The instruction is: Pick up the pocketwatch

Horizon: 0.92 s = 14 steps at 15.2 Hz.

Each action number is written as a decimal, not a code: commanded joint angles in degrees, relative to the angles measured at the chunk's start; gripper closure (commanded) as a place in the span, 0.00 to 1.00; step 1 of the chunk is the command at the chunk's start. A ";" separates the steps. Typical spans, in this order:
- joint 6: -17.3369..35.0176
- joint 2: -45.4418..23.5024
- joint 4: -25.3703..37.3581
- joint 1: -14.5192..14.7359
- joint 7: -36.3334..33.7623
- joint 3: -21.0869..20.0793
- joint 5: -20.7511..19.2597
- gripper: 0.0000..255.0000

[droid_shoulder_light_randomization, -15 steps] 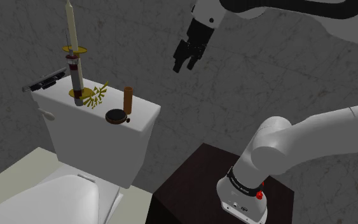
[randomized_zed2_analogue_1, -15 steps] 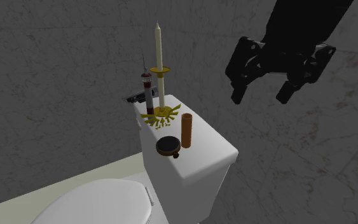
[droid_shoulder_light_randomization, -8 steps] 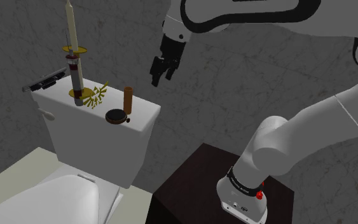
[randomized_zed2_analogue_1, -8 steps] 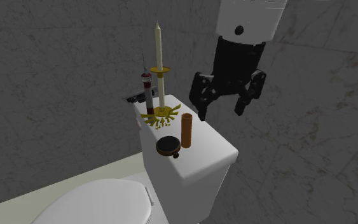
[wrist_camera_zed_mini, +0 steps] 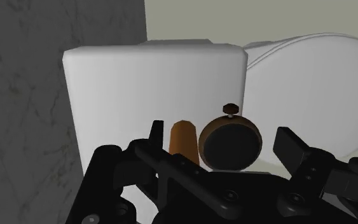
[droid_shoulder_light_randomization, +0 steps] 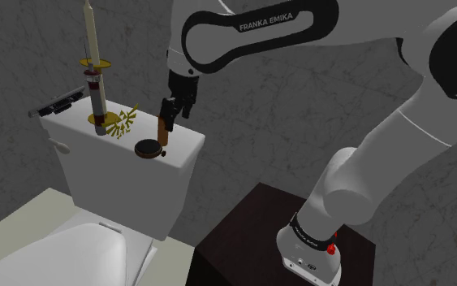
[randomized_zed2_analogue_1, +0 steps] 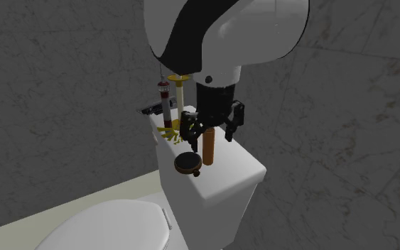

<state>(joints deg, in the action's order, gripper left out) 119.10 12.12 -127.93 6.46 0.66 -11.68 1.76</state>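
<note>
**Pocketwatch on the toilet tank, open gripper above it**

The pocketwatch lies flat on the lid of the white toilet tank, close to the lid's front edge, its dark round face up and its brown rim showing. It is the one watch here. Just beside it stands one brown cylinder, upright. Farther along the lid I count one tall pale candle in a gold holder, one upright dark tube with a red band, one gold winged emblem, and one small dark thing at the far end. Below the tank is the white toilet lid.

The one gripper hangs over the watch and the cylinder with its fingers spread wide. It holds nothing. From the second exterior view the fingers stand on either side of the cylinder's upper part; I cannot tell whether they touch it. They are clear of the watch.
</note>
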 commanded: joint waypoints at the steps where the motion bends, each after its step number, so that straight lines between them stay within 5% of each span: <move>1: 1.73 -4.13 1.43 0.48 -0.12 -1.06 -1.37 0.00; 5: 4.09 -12.42 5.21 1.75 -1.04 -2.98 -4.76 0.00; 14: 9.79 -15.94 2.74 1.96 -2.13 -3.00 -6.21 0.00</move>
<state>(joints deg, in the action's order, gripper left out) 128.33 -3.52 -124.91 8.40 -1.35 -14.69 -4.32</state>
